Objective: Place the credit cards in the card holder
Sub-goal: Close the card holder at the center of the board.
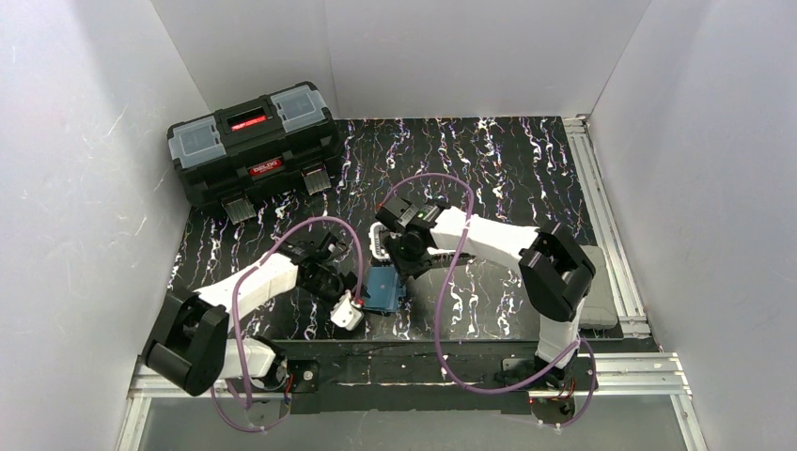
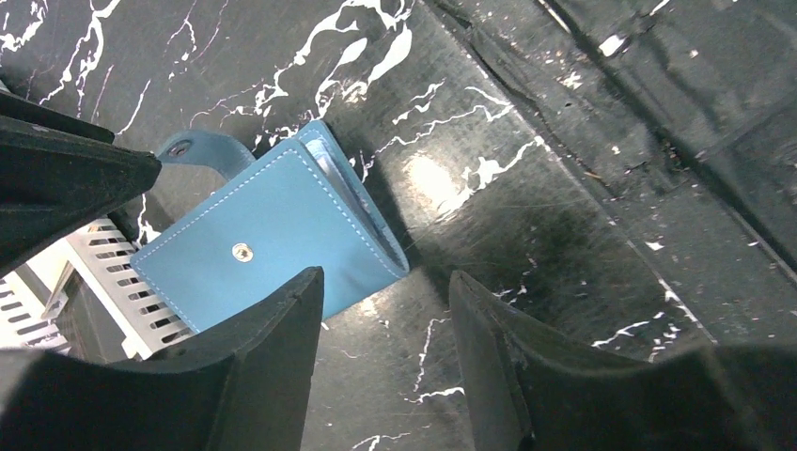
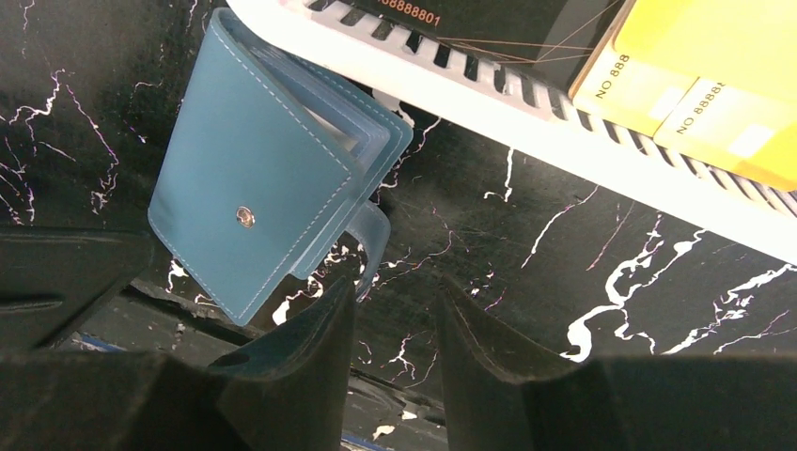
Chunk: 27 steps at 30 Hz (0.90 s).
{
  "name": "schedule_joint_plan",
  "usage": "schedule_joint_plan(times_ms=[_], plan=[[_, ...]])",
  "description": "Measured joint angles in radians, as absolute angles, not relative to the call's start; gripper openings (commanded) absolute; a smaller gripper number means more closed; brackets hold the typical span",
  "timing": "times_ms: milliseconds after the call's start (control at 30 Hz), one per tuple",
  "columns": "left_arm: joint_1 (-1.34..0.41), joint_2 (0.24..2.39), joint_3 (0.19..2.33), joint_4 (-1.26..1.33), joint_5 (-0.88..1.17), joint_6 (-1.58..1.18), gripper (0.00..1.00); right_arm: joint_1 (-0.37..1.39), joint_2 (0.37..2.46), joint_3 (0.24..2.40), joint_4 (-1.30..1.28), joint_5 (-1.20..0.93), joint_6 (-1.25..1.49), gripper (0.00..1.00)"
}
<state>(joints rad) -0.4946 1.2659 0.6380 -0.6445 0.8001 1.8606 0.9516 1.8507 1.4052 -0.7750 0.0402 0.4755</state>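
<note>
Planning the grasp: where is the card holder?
Top view: the card holder lies front centre, between left gripper and right gripper, beside the white basket.

White arms, black joints, looping purple cables.

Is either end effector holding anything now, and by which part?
Nothing is held: the left end effector and the right end effector are open near the teal-blue square wallet.

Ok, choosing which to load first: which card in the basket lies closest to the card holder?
The black card, at the end of the basket beside the teal card holder. The yellow cards lie further along the basket, away from it.
</note>
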Motion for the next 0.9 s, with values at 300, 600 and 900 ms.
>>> schedule_joint_plan(times_ms=[300, 600, 900], plan=[[-0.509, 1.338, 0.654, -0.606, 0.793, 1.913, 0.47, 0.927, 1.779, 1.375, -0.748, 0.013, 0.487, 0.53], [-0.544, 1.407, 0.66, -0.602, 0.77, 1.961, 0.49, 0.923, 1.765, 1.372, -0.727, -0.051, 0.492, 0.52], [-0.57, 1.469, 0.714, -0.606, 0.768, 1.964, 0.47, 0.923, 1.808, 1.372, -0.726, -0.098, 0.483, 0.47]])
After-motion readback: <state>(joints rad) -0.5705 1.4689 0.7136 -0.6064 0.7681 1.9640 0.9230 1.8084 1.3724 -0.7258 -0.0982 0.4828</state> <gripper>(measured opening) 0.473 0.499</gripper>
